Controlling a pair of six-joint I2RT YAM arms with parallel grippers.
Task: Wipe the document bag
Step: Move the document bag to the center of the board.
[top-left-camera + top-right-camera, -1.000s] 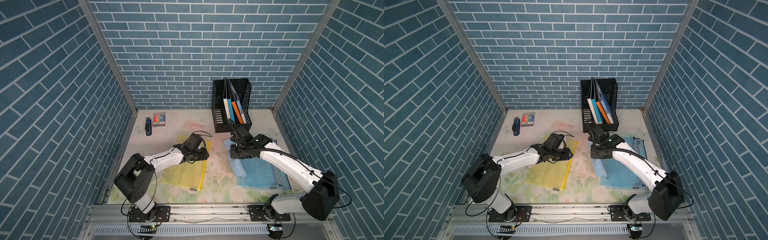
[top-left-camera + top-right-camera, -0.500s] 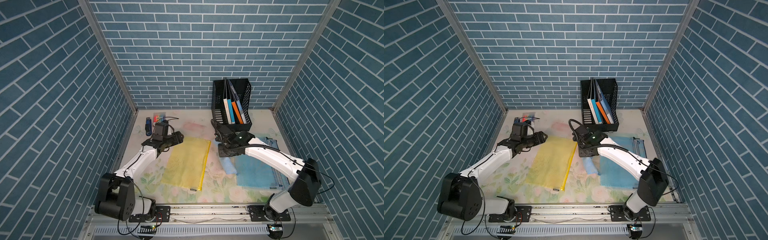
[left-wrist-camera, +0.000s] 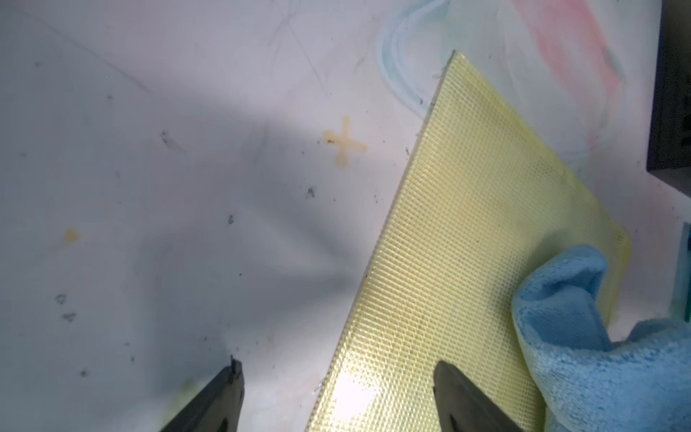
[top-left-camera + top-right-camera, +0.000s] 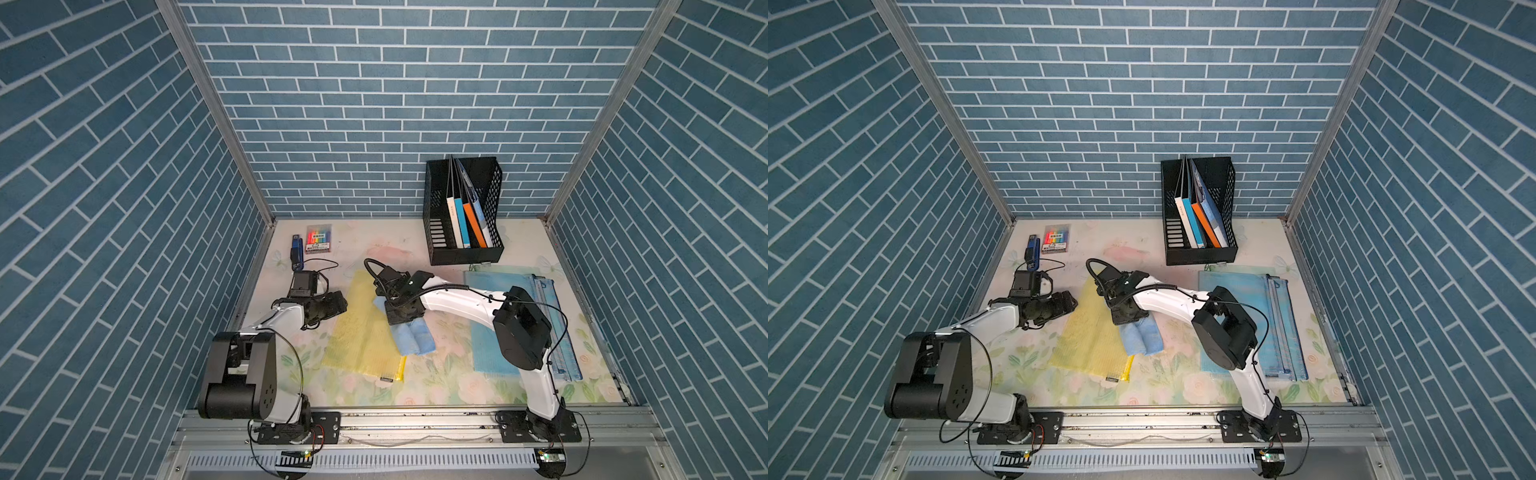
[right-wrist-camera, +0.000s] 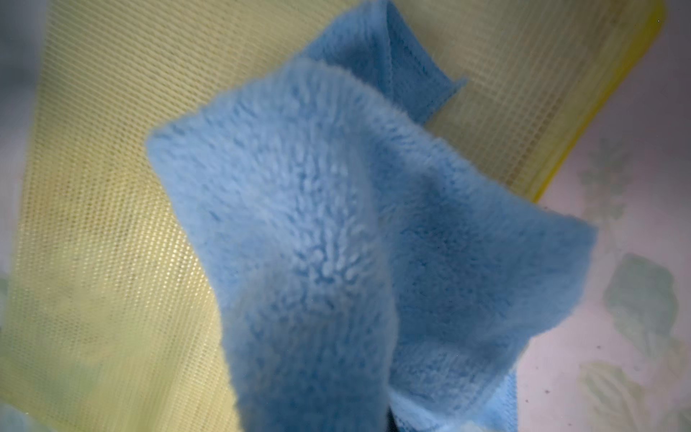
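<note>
Top pair looks down; wrist views closely share document bag [image 3: 467,243]

Floral tabletop [image 4: 436,374]: yellow mesh document bag [image 4: 361,332] flat just beside my left gripper [image 3: 336,368]; pen pack [image 4: 318,239] and small blue tool [image 4: 296,251] beyond that gripper. Blue cloth [image 4: 413,338] under my right gripper [image 4: 404,322] overlaps bag and tabletop; farther off, black file rack [image 4: 461,253] and blue document bags [image 4: 484,353].

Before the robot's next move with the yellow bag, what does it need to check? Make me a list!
1. Grip: right gripper shut on blue cloth: ok.
2. Contact: cloth lies on yellow mesh document bag, across its zipper edge: ok.
3. Flatness: bag flat on table: ok.
4. Hold-down: left gripper open astride bag's other long edge, clamping nothing: not ok.
5. Dirt on bag: cannot tell.
</note>
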